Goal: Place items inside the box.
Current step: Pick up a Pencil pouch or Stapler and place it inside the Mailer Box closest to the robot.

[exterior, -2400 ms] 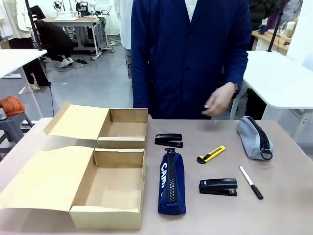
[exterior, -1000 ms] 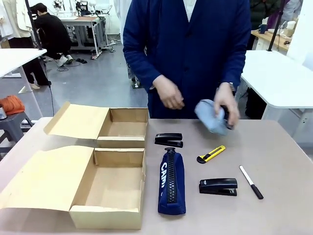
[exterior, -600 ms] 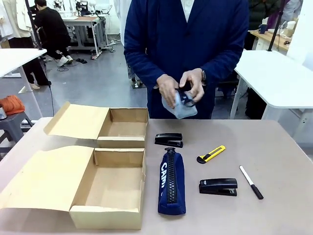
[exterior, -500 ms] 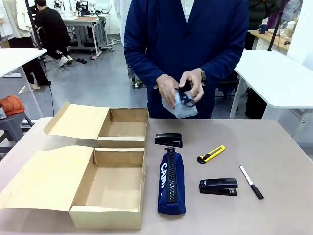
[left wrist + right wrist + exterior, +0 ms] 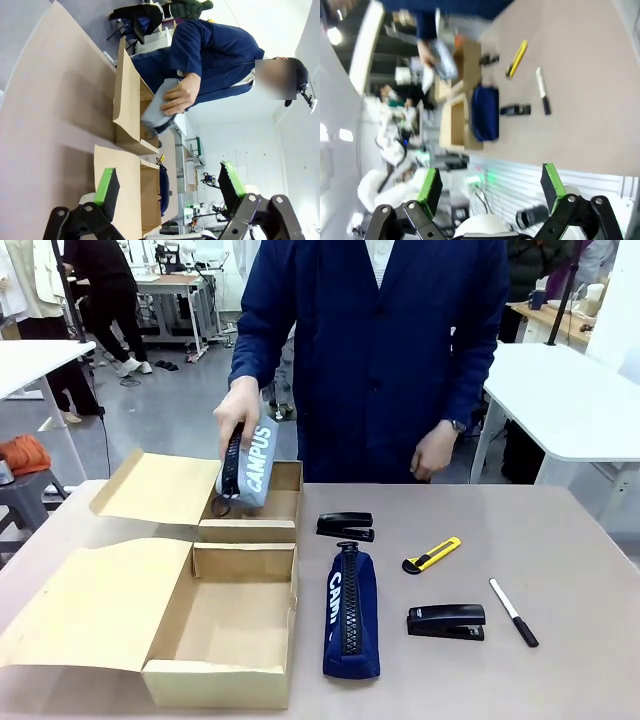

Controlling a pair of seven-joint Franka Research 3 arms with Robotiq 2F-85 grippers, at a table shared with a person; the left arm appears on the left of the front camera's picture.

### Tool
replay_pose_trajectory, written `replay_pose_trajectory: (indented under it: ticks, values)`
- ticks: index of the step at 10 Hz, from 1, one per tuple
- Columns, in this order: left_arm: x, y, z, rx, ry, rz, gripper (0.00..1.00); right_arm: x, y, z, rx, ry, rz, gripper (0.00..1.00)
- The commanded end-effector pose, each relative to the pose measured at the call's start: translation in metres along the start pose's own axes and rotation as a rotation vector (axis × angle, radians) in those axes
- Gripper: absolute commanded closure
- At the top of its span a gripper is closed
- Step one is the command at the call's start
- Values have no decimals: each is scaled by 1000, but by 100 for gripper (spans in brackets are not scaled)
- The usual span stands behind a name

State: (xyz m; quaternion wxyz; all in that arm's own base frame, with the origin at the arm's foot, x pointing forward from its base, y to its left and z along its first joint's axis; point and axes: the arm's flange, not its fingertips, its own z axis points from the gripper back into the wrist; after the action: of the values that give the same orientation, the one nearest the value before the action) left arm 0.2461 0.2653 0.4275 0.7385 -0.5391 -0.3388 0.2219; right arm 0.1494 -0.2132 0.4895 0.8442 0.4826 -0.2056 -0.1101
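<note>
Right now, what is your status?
Left gripper open, right gripper open, both empty. Hand holds grey pouch over far box. Navy pouch on table.

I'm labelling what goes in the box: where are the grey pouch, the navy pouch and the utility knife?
grey pouch [image 5: 255, 465], front view, on its white-lettered side.
navy pouch [image 5: 351, 620], front view, on the zip along its middle.
utility knife [image 5: 438, 552], front view, on its yellow body.
</note>
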Motion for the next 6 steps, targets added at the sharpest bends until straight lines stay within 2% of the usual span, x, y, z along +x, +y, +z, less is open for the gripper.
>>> replay_pose_trajectory:
  ticks: [1, 2, 3, 4, 5, 6]
  values:
    - [1, -2, 0, -21, -11, -21, 0, -32, 47, -115, -43, 179, 113, 0]
    - [1, -2, 0, -21, -11, -21, 0, -46, 70, -165, -119, 275, 151, 0]
    - [1, -2, 0, -21, -11, -21, 0, -68, 90, -225, -208, 302, 150, 0]
    - [1, -2, 0, -21, -11, -21, 0, -88, 102, -275, -200, 320, 147, 0]
    - [1, -2, 0, -21, -11, -21, 0, -114, 103, -311, -178, 361, 176, 0]
    - [1, -2, 0, -21, -11, -21, 0, -138, 96, -322, -218, 500, 265, 0]
